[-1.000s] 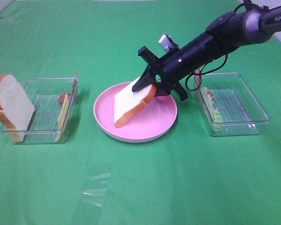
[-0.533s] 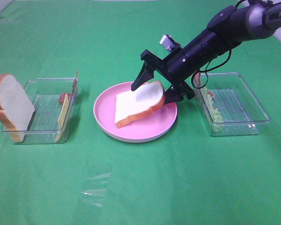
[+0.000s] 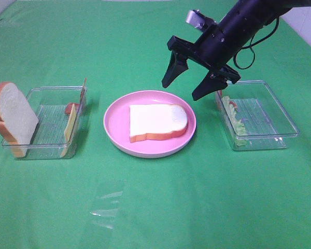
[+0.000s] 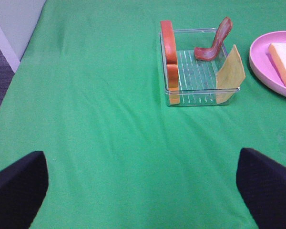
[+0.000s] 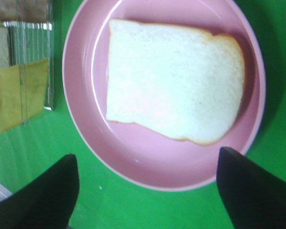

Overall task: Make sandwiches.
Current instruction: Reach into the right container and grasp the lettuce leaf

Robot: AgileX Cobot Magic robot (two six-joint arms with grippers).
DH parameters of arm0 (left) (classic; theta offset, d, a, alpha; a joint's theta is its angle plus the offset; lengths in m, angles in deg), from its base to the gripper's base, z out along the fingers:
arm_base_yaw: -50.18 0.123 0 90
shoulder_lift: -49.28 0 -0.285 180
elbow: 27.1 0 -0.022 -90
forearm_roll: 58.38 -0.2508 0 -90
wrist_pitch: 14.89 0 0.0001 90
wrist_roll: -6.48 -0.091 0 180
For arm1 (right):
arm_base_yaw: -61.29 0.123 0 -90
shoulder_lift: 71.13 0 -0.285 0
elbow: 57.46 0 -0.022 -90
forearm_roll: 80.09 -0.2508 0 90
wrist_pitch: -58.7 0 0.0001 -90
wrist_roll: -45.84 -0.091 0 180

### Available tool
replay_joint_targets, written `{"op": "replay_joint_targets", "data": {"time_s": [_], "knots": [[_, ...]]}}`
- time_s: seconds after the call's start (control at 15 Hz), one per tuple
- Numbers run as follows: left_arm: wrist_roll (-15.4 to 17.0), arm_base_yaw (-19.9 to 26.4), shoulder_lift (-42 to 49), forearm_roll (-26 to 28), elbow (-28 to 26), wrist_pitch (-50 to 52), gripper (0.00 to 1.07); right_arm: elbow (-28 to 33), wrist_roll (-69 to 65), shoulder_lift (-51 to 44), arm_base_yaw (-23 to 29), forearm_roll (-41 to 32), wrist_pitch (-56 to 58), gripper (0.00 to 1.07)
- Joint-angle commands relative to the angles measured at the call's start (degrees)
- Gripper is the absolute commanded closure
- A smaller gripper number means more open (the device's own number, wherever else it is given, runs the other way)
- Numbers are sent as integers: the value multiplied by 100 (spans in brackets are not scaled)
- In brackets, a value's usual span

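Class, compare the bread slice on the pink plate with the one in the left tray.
The plate slice lies flat; the tray slice stands on edge. The plate slice is alone on the plate; the tray slice shares its tray with cheese and bacon. Both are white with orange-brown crust.

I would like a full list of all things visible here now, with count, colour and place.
green cloth: 1, green, covers the table.
pink plate: 1, pink, middle.
flat bread slice: 1, white with orange-brown crust, lying on the pink plate.
left tray: 1, clear, left of the plate.
leaning bread slice: 1, white with orange-brown crust, at the left tray's outer end.
bacon strip: 1, reddish, in the left tray.
cheese square: 1, yellow, at the left tray's end nearest the plate.
right tray: 1, clear, right of the plate.
lettuce: 1, pale green, in the right tray.
clear film: 1, transparent, front cloth.
right gripper: 1, black, open above the plate.
left gripper: 1, black, open over bare cloth.
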Motion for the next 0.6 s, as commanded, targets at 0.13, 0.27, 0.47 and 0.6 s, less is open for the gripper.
{"op": "replay_joint_targets", "data": {"time_s": [0.13, 0.27, 0.47, 0.6], "knots": [[-6, -34, 115, -17, -6, 63, 7, 11, -332, -390, 11, 1140, 653, 30], [-6, -34, 115, -17, -6, 63, 7, 11, -762, -516, 11, 1839, 688, 30], [-6, -34, 115, -17, -6, 63, 7, 11, -1026, -470, 11, 2716, 699, 30], [-6, -34, 115, -23, -6, 63, 7, 11, -1026, -390, 6, 2911, 533, 30]]}}
